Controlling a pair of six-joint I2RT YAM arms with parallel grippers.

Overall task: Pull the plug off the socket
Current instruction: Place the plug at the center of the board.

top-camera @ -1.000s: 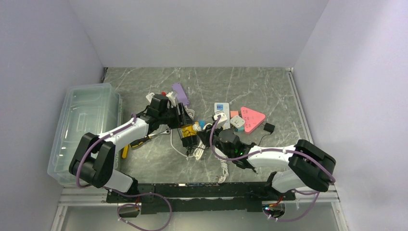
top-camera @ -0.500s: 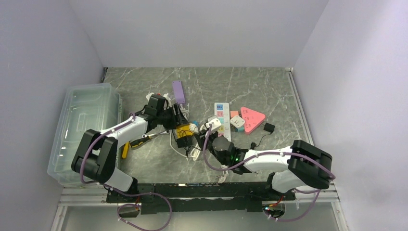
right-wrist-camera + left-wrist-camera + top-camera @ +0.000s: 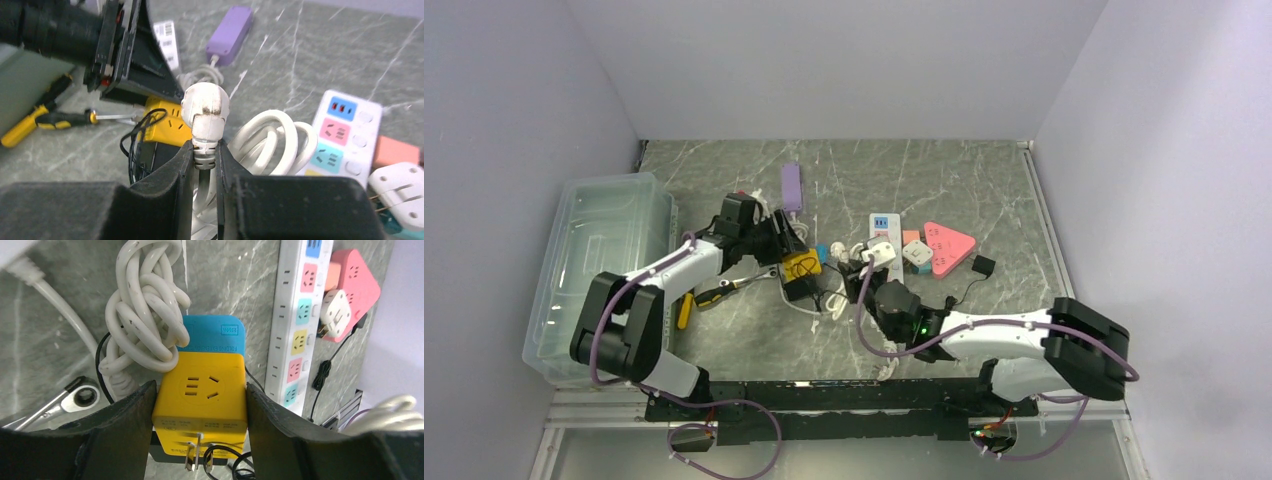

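Plug (image 3: 205, 112), white: pinched at its neck by right tool (image 3: 204, 152), clear of yellow socket (image 3: 202, 390) clamped in left tool (image 3: 200, 412); separation apparently complete.

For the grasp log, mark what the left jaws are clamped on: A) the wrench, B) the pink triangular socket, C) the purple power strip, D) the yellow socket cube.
D: in the left wrist view the left jaws press against both sides of the yellow socket cube, while the wrench lies ungripped on the table beside them.
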